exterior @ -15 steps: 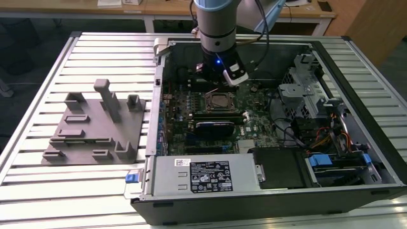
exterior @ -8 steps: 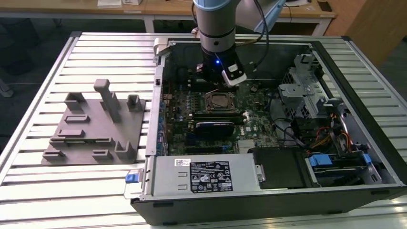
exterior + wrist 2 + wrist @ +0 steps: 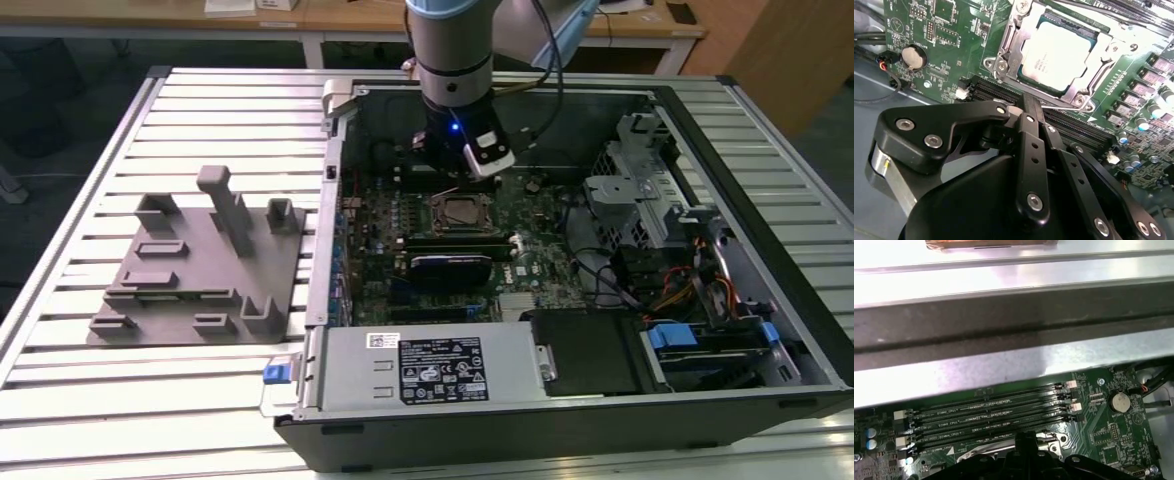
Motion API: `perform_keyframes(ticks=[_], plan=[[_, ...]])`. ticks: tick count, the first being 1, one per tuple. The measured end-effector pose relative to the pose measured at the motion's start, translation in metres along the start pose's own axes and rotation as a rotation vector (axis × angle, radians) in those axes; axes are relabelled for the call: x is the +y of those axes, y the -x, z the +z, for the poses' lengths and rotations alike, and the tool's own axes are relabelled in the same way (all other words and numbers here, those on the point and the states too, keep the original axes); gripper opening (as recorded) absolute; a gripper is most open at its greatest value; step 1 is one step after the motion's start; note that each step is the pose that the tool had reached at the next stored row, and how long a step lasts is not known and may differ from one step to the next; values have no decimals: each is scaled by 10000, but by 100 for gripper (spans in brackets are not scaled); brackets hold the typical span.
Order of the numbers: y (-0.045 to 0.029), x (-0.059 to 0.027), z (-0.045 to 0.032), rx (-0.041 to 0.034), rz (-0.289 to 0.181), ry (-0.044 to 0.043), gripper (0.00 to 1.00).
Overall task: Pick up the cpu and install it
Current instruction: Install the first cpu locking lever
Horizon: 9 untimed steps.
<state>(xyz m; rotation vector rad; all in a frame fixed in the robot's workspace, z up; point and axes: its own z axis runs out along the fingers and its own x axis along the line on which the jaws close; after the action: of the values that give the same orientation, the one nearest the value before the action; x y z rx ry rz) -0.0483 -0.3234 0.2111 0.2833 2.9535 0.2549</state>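
Note:
The cpu [image 3: 1056, 54], a flat square chip with a silvery metal top, lies inside the metal socket frame [image 3: 1004, 47] on the green motherboard [image 3: 949, 30]. In the exterior view the cpu [image 3: 463, 211] sits mid-board inside the open computer case [image 3: 694, 130]. My gripper [image 3: 1030, 106] hovers just beside the socket, over the black memory slots [image 3: 1074, 127], with its black fingers [image 3: 1026, 120] pressed together and nothing between them. The exterior view puts the gripper [image 3: 451, 183] slightly behind the socket. Its tips [image 3: 1026, 439] also show in the first wrist view.
A grey plastic fixture [image 3: 200, 265] with upright blocks stands on the slatted table [image 3: 80, 300] at the exterior view's left. Inside the case are the power supply [image 3: 427, 365], drive cage [image 3: 641, 190] and cable bundles [image 3: 667, 290]. A coin battery [image 3: 913, 57] sits near the socket.

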Motion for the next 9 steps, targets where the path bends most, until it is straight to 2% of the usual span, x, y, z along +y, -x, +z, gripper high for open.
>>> perform_keyframes(ticks=[9], plan=[[-10,29,24,-112,551,-126,11]])
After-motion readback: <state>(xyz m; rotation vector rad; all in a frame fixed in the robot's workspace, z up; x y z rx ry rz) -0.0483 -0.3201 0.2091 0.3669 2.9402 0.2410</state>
